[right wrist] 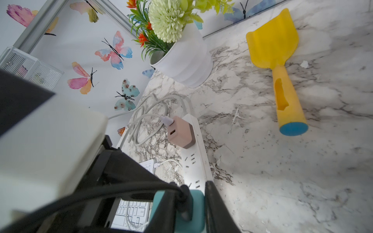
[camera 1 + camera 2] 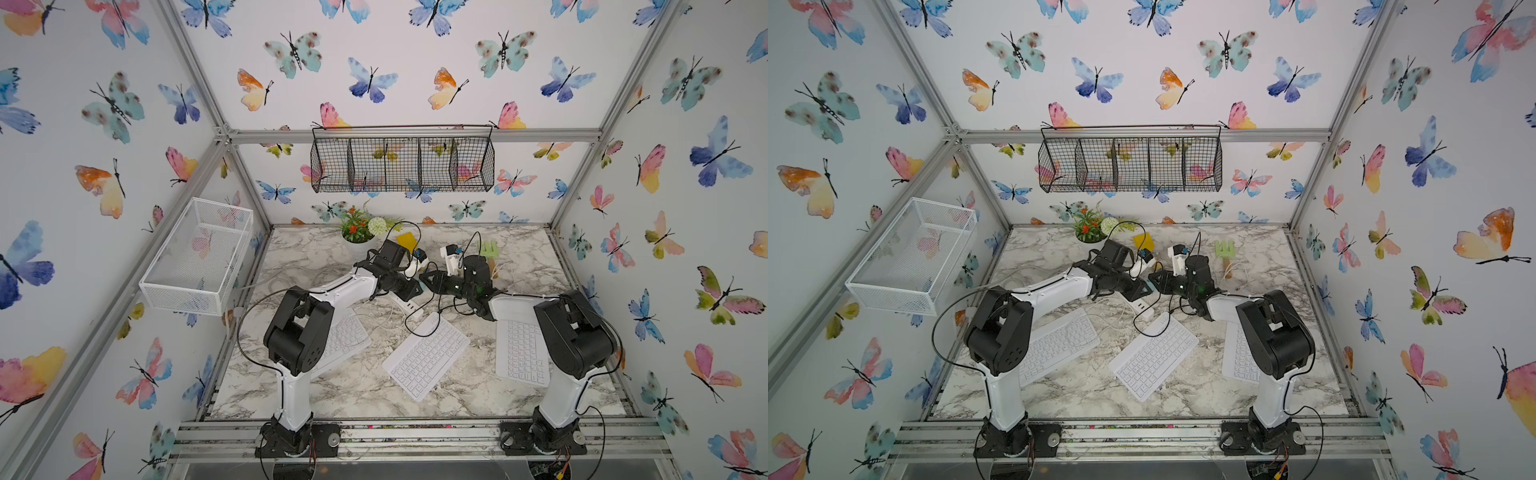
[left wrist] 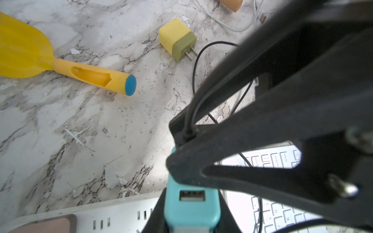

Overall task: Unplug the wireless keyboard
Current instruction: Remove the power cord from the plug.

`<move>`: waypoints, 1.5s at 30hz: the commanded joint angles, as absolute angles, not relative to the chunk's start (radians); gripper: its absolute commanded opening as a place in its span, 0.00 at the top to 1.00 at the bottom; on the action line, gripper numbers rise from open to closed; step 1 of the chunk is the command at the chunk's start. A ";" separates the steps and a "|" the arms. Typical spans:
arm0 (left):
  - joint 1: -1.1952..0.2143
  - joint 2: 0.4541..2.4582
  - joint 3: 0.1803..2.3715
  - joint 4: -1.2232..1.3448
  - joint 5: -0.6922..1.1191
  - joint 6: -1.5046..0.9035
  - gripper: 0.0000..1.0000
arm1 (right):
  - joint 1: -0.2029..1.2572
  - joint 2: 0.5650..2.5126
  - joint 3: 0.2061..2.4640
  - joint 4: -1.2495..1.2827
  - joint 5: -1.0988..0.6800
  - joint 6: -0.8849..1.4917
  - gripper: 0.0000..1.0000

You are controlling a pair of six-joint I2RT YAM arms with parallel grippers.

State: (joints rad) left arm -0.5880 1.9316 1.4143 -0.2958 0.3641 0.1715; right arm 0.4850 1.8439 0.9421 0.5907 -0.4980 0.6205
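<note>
taking the far wall as 12 o'clock, three white keyboards lie across the near half of the marble tabletop (image 2: 353,395). the wireless keyboard (image 2: 426,357) is the middle one, slanted near the centre. a black cable (image 3: 193,76) loops over its far corner and leads up to a black usb plug (image 3: 188,135) seated in a teal charger (image 3: 191,209). this charger is held in the air near the end of the white power strip (image 3: 121,213), just toward 12 o'clock of the keyboard.

a pink charger (image 1: 180,132) with a coiled white cable (image 1: 145,121) sits further along the strip toward 10 o'clock. a loose yellow charger (image 3: 177,38) and a yellow toy shovel (image 1: 274,40) lie on the tabletop at 12 o'clock. a flower pot (image 1: 181,60) is at 11 and a green toy rake (image 2: 1225,250) at 1. the second keyboard (image 2: 1059,345) lies at 8 o'clock, partly under the left arm. the third keyboard (image 2: 521,353) lies at 4, partly under the right arm.

both arms reach in from the near edge with forearms angled inward, and the wrists meet tip to tip over the strip's end. the left hand (image 3: 191,201) is clamped on the teal charger's sides. the right hand (image 3: 186,139) pinches the black usb plug between its fingertips.
</note>
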 commanded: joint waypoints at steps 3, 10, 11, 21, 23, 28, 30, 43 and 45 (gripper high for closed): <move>-0.595 1.888 1.399 -0.279 0.375 0.188 1.00 | 0.489 1.858 0.955 0.600 -0.516 0.628 0.84; -0.597 1.896 1.382 -0.278 0.373 0.187 1.00 | 0.483 1.840 0.950 0.604 -0.464 0.686 0.92; -0.597 1.897 1.378 -0.277 0.374 0.186 1.00 | 0.480 1.839 0.952 0.610 -0.470 0.697 0.93; -0.656 1.895 1.348 -0.332 0.357 0.329 1.00 | 0.466 1.893 1.077 0.504 -0.530 0.690 0.97; -0.656 1.894 1.336 -0.326 0.365 0.323 1.00 | 0.460 1.895 1.085 0.482 -0.522 0.680 0.97; -0.641 1.902 1.339 -0.305 0.372 0.256 1.00 | 0.446 1.866 1.021 0.593 -0.528 0.696 0.97; -0.609 1.920 1.363 -0.298 0.401 0.177 1.00 | 0.448 1.851 0.993 0.652 -0.537 0.692 0.97; -0.577 1.918 1.369 -0.285 0.425 0.128 1.00 | 0.439 1.826 0.935 0.838 -0.520 0.713 0.97; -0.607 1.919 1.359 -0.314 0.372 0.190 1.00 | 0.424 1.858 0.997 0.750 -0.554 0.746 0.97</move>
